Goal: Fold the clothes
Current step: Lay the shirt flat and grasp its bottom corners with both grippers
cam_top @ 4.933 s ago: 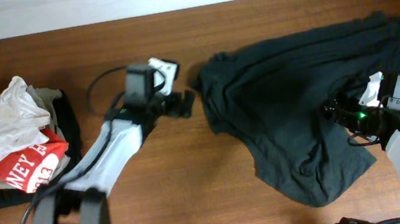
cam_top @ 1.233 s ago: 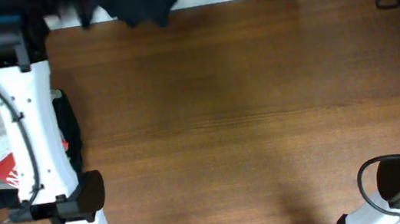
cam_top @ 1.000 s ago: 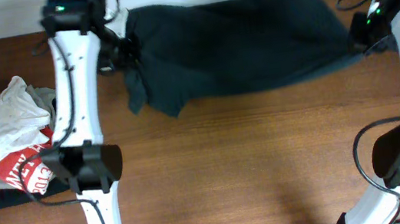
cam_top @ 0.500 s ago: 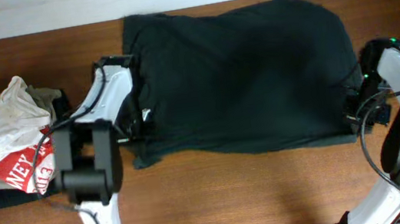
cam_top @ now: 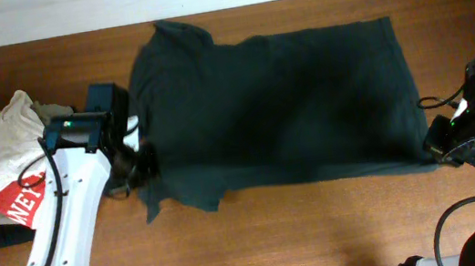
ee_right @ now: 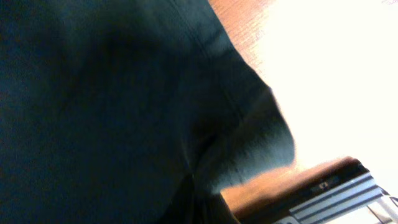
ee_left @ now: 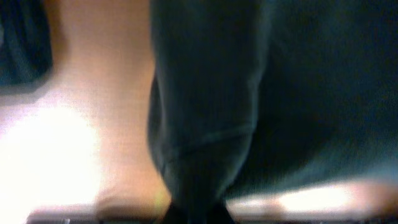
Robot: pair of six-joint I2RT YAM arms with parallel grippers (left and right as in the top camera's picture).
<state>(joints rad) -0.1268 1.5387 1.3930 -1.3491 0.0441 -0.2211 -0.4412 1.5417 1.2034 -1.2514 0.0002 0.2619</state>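
Dark shirt (cam_top: 279, 100), aloft a second ago, is now held spread over the table (cam_top: 324, 232), left gripper (cam_top: 136, 162) and right gripper (cam_top: 441, 144) each pinching an edge.

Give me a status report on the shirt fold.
Left gripper shut on dark shirt at sleeve side; right gripper shut on opposite corner. Shirt spread out, near side held up off table. Clothes pile sits left, apart.

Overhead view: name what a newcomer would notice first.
A dark shirt is held spread over the middle of the table, the left gripper pinching its left edge and the right gripper its right lower corner. A pile of light and red clothes sits at the far left.
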